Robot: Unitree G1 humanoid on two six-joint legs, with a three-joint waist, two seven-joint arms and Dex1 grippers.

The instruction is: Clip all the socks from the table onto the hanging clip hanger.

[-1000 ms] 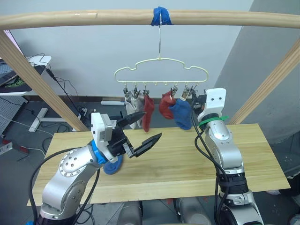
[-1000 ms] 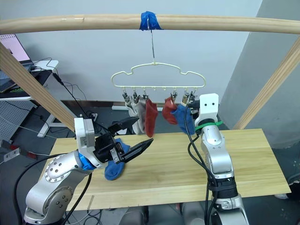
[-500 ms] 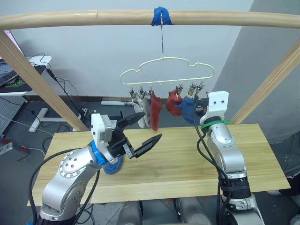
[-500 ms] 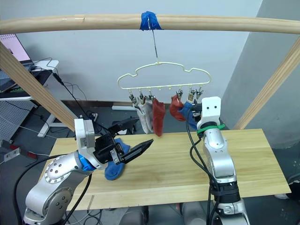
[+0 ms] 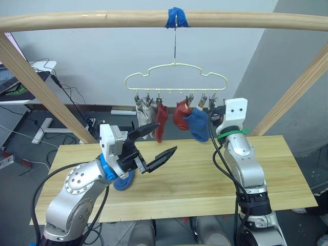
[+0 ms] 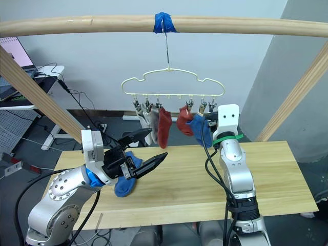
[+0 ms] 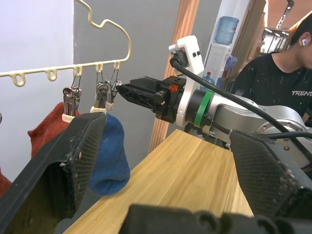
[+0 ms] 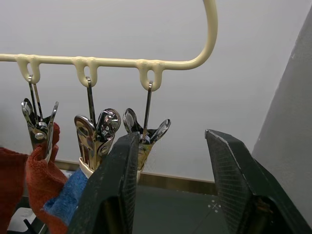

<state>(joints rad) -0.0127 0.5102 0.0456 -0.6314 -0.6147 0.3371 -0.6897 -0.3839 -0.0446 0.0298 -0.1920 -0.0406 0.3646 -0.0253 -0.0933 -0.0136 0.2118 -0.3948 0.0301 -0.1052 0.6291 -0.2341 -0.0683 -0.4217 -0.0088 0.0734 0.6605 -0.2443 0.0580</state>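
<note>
Nearest the camera, over the left part of the bench [image 5: 205, 174], the left gripper [image 5: 158, 142] is hovering with its two black, coarsely textured fingers [image 5: 163, 157] spread wide and gripping nothing. Under that arm a blue sock [image 6: 124, 183] of soft knit is lying crumpled on the pale yellowish planks, partly covered by the wrist. Farther along, toward the back edge of the bench, the right gripper [image 8: 168, 180] is reaching up to the right end of the clip hanger [image 5: 177, 77], its fingers standing apart with a gap between them and the last metal clip [image 8: 145, 132] hanging just ahead of that gap; they are clasping nothing. Up there the thin pale-yellow wire, bent to a cloud outline, is hanging by a long hook from a round wooden pole [image 5: 102, 20], where blue tape [image 5: 177, 17] is wrapped. Along its lower bar small shiny grey clips are gripping two light grey socks [image 5: 141, 114] at the left end, a rust-red sock [image 5: 161, 122] beside them, then a second rust-red sock [image 5: 180, 115] and a second blue sock [image 5: 197, 124] beside the right gripper. Slanting wooden poles [image 5: 41, 87] are framing both sides. Beyond the bench a person in a dark shirt [image 7: 273, 78] is sitting, and cables are trailing across the floor by a white desk [image 5: 36, 69] at the far left
</note>
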